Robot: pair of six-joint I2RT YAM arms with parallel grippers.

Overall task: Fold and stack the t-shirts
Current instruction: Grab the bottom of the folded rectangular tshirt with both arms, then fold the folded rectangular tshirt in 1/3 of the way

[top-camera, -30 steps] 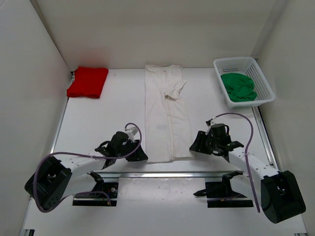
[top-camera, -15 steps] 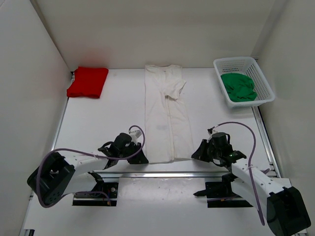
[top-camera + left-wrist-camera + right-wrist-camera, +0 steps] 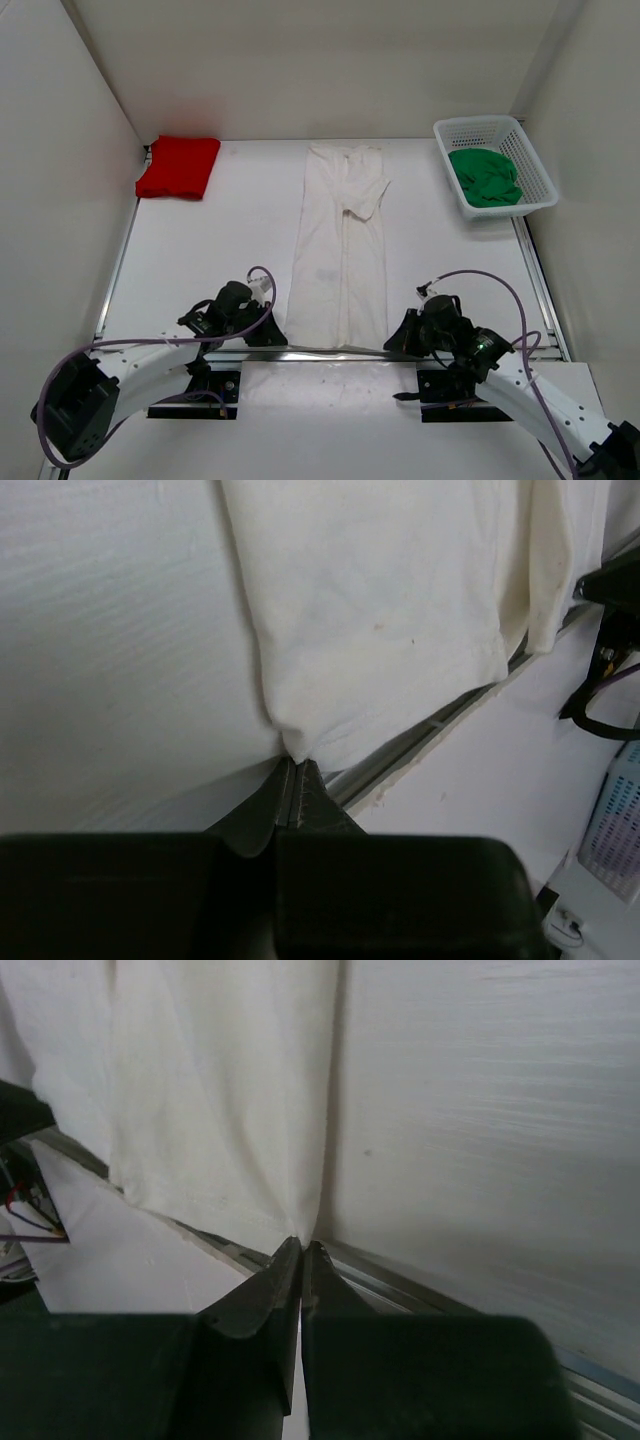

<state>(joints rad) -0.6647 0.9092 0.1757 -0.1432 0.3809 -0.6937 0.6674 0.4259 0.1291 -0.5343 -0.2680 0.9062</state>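
1. the left gripper (image 3: 297,780) is clenched. its two dark fingers are pressed flat together, and the near left corner of the hem of the white t-shirt (image 3: 340,250) is pinched between the tips.
2. the right gripper (image 3: 302,1255) is also clenched, and its tips pinch the near right corner of the same hem.
3. in the top view both grippers are low at the near edge of the table (image 3: 220,250), one at each side of the hem. the hem runs almost straight between them.
4. the hem lies just at the metal rail (image 3: 330,352) that runs along the near edge of the table. in the left wrist view the cloth reaches partly over this rail.
5. the white t-shirt lies flat as a long narrow strip in the middle of the table, from the grippers up to the far side. its sides are folded inward, and one short sleeve lies on top near the far end, toward the right.
6. the red t-shirt (image 3: 180,166) is folded to a small rectangle in the far left corner of the table, well apart from the white one.
7. the green t-shirt (image 3: 485,177) lies crumpled inside the white mesh basket (image 3: 495,125), which stands at the far right corner.
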